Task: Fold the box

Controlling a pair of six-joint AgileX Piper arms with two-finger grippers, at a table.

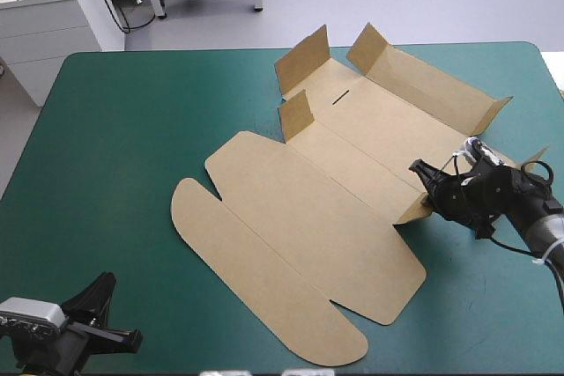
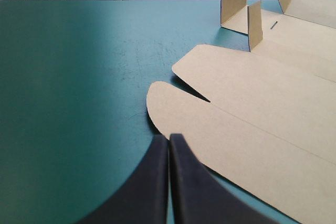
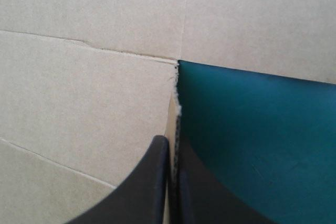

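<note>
Right now your box (image 1: 308,209) lies on the worktop (image 1: 115,147), a matte, creased brown board sheet with rounded flaps (image 1: 189,204) toward the near edge and walls (image 1: 304,59) raised at the far end (a short dark slit (image 1: 342,97) beside them). Your right tool (image 3: 170,145) pinches its right-edge flap. Your left tool (image 2: 169,139), closed on nothing, sits just short of a rounded flap.
</note>
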